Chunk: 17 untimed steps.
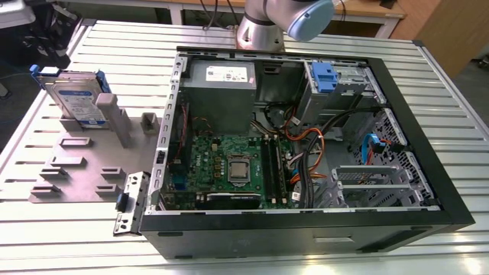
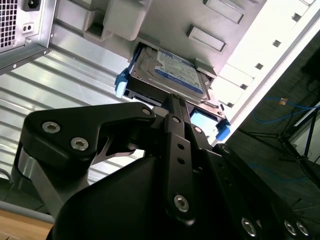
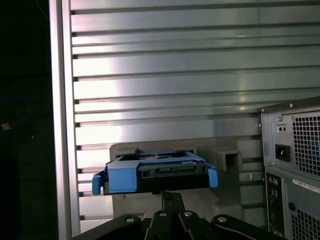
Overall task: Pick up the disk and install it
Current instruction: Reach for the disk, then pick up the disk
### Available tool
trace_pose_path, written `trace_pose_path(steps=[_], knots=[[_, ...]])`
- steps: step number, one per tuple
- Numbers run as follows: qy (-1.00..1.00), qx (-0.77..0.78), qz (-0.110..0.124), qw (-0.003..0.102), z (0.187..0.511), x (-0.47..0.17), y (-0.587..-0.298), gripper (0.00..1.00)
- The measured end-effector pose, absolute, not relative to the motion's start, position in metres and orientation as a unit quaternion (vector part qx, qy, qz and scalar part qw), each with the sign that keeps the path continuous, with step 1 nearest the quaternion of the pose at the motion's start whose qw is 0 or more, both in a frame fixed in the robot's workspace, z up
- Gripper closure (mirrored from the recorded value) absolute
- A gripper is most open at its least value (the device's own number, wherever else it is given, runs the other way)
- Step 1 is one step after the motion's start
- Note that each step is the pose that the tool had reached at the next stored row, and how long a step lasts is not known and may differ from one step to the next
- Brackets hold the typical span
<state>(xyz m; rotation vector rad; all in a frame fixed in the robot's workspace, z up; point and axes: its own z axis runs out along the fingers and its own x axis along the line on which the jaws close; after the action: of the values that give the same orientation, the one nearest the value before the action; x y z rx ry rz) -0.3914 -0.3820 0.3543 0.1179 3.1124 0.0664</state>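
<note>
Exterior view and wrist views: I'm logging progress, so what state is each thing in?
disk, standing on edge in the grey holder, outside the case, not installed.
computer case, lying on its side, panel off, interior open.
gripper, pointed at the disk's blue end; contact unclear.

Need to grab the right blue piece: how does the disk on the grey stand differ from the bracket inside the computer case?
The disk carries a silver drive with a white-and-blue label; the bracket looks like bare blue plastic. The disk leans upright on the stand outside the case; the bracket sits inside it, in the metal cage. Both show blue plastic.
</note>
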Motion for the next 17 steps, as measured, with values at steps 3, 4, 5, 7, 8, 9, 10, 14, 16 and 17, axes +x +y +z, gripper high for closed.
trace_pose_path(steps=[3, 4, 5, 7, 8, 9, 10, 14, 16, 17], knots=[[0.999, 0.038, 0.021, 0.013, 0.3524, -0.3929, -0.3819, 0.89], [0.999, 0.038, 0.021, 0.013, 0.352, -0.3933, -0.3818, 0.89], [0.999, 0.038, 0.021, 0.013, 0.3512, -0.3938, -0.3818, 0.89], [0.999, 0.038, 0.021, 0.013, 0.3494, -0.3943, -0.3818, 0.89], [0.999, 0.038, 0.021, 0.013, 0.3489, -0.3945, -0.3818, 0.89], [0.999, 0.038, 0.021, 0.013, 0.349, -0.3945, -0.3817, 0.89], [0.999, 0.038, 0.021, 0.013, 0.3481, -0.3948, -0.3817, 0.89], [0.999, 0.038, 0.021, 0.013, 0.3473, -0.3951, -0.3817, 0.89], [0.999, 0.038, 0.021, 0.013, 0.3473, -0.3951, -0.3817, 0.89], [0.999, 0.038, 0.021, 0.013, 0.3473, -0.3951, -0.3817, 0.89]])
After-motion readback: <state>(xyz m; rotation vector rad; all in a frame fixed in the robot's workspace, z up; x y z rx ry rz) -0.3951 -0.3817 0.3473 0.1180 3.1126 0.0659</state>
